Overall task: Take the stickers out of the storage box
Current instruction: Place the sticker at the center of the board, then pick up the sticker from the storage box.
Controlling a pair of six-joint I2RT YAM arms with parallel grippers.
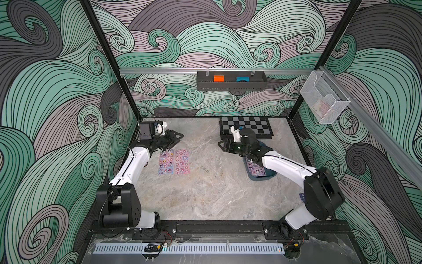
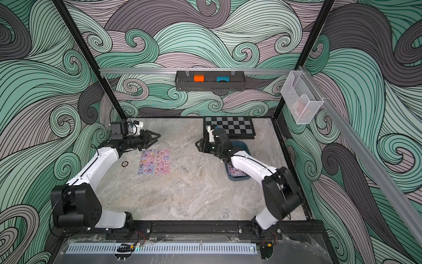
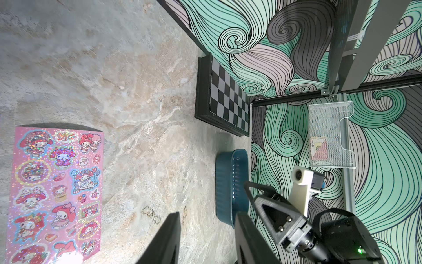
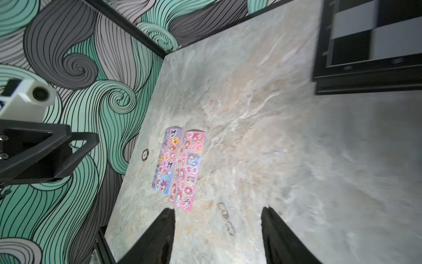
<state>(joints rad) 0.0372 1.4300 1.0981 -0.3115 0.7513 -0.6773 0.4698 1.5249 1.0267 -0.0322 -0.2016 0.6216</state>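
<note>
Two of the stickers lie flat side by side on the table's left part: a purple-blue sheet (image 1: 166, 161) (image 2: 146, 161) (image 4: 167, 160) and a pink sheet (image 1: 182, 161) (image 2: 162, 161) (image 3: 57, 192) (image 4: 187, 169). The dark teal storage box (image 1: 262, 177) (image 2: 237, 178) (image 3: 230, 185) sits at the right, mostly under my right arm, with one purple sheet (image 1: 255, 169) (image 2: 236, 171) showing inside. My right gripper (image 1: 222, 145) (image 2: 198, 145) (image 4: 218, 209) hangs open and empty just left of the box. My left gripper (image 1: 179, 137) (image 2: 156, 136) (image 3: 206, 217) is open and empty behind the two sheets.
A chessboard (image 1: 246, 126) lies at the back, just behind the box. A black wall tray (image 1: 230, 83) holds an orange and a blue block. A clear wall bin (image 1: 324, 98) hangs at the right. A small dark disc (image 2: 124, 163) lies left of the sheets.
</note>
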